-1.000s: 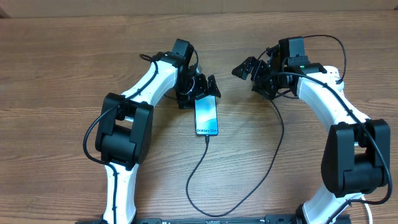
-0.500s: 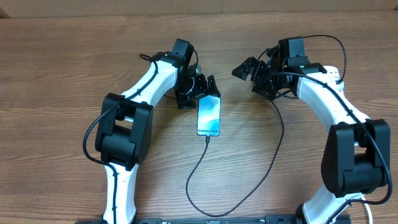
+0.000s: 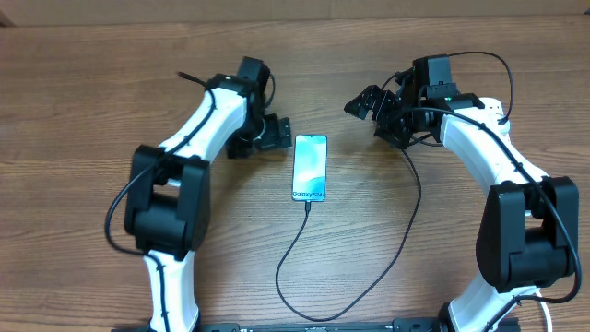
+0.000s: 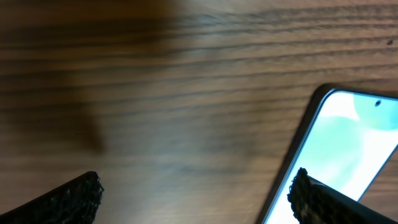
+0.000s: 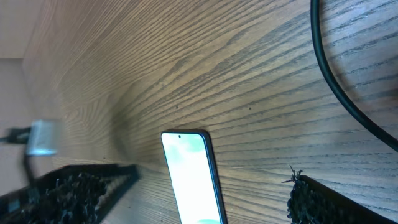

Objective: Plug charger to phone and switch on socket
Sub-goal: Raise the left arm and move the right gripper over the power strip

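The slim rectangular smartphone [image 3: 309, 169], with a blue-teal gradient screen and a dark edge, lies flat on the brown wood-grain table [image 3: 92, 92] between the two arms. Its dark lettering is at the lower end. The long thin black charger cable [image 3: 280, 273] has its small tip at the phone's lower edge. From there it loops toward the table's near side and climbs to the right arm, passing under its wrist. The left gripper [image 3: 275, 136] sits just left of the phone's top corner, apart from it, jaws spread wide with nothing between them. The right gripper [image 3: 367, 115] is to the phone's upper right, likewise spread wide and empty.
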